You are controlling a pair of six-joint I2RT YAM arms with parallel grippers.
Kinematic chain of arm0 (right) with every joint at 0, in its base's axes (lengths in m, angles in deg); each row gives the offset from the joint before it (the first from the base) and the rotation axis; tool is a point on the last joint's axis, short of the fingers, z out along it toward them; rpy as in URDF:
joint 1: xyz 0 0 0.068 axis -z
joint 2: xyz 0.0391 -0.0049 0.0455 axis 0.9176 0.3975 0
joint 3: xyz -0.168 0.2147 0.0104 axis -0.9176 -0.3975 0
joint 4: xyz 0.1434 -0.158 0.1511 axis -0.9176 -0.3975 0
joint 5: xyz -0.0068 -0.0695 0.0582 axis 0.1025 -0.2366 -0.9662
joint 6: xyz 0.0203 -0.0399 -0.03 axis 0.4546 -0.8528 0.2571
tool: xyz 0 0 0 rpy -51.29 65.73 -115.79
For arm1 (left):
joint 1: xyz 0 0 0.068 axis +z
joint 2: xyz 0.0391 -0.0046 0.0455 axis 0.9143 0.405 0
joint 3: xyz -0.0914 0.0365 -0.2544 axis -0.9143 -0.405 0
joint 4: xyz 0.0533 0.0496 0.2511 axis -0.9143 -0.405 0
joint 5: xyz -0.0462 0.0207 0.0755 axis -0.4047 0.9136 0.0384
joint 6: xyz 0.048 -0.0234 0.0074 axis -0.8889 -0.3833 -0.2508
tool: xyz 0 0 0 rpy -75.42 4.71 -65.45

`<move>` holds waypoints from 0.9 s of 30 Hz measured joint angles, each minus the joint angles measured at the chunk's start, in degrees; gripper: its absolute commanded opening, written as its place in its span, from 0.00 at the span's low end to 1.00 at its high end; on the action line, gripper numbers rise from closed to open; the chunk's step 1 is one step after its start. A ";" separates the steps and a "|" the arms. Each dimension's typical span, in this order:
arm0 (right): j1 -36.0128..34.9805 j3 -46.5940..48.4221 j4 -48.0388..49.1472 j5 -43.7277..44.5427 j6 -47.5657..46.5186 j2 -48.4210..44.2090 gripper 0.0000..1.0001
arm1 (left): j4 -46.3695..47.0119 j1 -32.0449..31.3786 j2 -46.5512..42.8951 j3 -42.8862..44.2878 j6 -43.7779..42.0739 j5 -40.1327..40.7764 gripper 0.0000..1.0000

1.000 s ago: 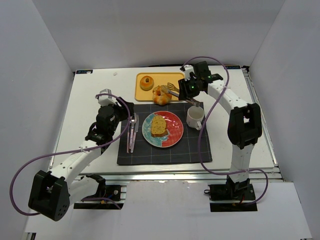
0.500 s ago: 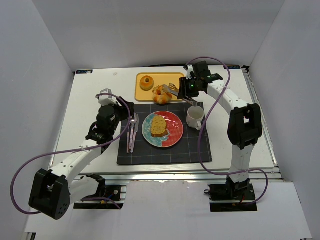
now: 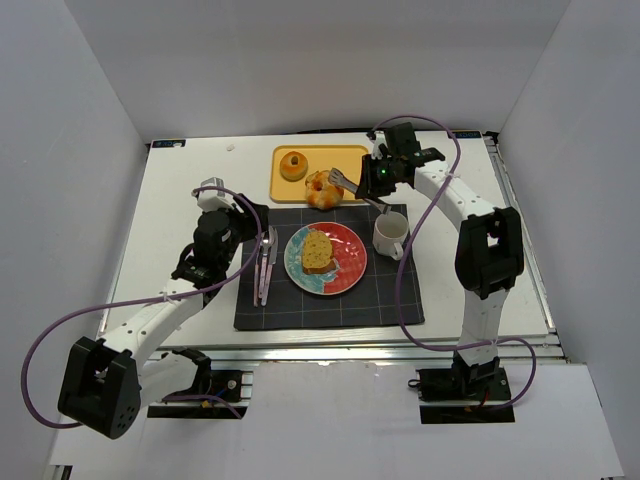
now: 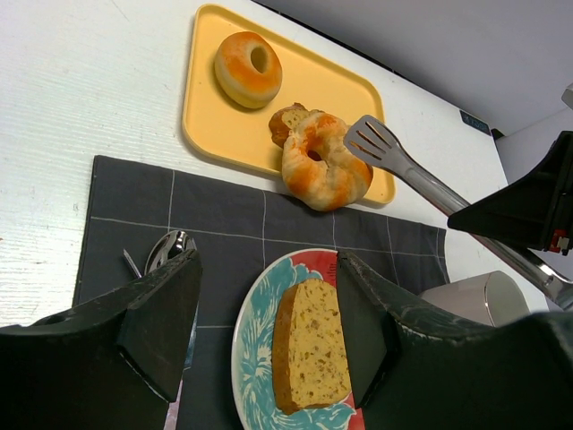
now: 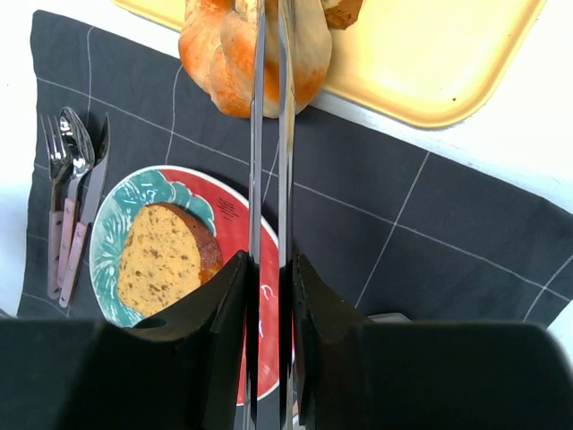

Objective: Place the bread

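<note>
The bread shows as a golden knotted roll [image 3: 322,190] [image 4: 324,166] [image 5: 215,54] on the near edge of the yellow tray [image 3: 320,156], a slice end [image 4: 285,121] [image 5: 341,11] behind it, and a tan slice [image 3: 317,252] [image 4: 309,354] [image 5: 161,260] lying on the plate [image 3: 350,262]. My right gripper [image 3: 383,178] [image 5: 270,296] is shut on metal tongs [image 4: 394,157] [image 5: 271,179]. Their arms are squeezed close, with the tip at the roll's right side. Whether the tip pinches the roll is hidden. My left gripper [image 3: 245,225] [image 4: 266,305] hangs open to the left of the plate.
A round orange bun [image 3: 293,165] [image 4: 248,69] sits at the tray's back left. A white cup [image 3: 390,236] stands right of the plate on the dark placemat [image 3: 390,300]. Cutlery [image 3: 265,262] [image 5: 72,206] lies left of the plate.
The tongs' arms have closed together at the roll as my right gripper squeezed. The left arm has stayed still.
</note>
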 measured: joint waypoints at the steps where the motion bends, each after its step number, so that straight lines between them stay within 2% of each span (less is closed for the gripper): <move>1: 0.00 -0.04 0.07 -0.02 0.11 -0.09 0.06 | 0.00 0.00 0.00 0.02 0.00 0.00 0.71; 5: 0.33 -0.09 0.42 -0.48 0.46 -0.87 0.00 | -0.02 0.00 0.00 0.22 -0.02 0.00 0.71; 18: 5.38 1.09 4.76 -6.51 2.58 -5.22 0.00 | -0.02 0.00 -0.02 0.37 0.00 0.02 0.71; 22: 5.66 0.35 4.57 -13.25 -0.90 -6.93 0.00 | -0.07 0.00 -0.11 0.39 -0.02 0.07 0.71; 27: 5.51 -5.31 1.70 -23.17 -11.37 -12.17 0.00 | -0.15 0.00 -0.83 0.39 -0.02 0.37 0.71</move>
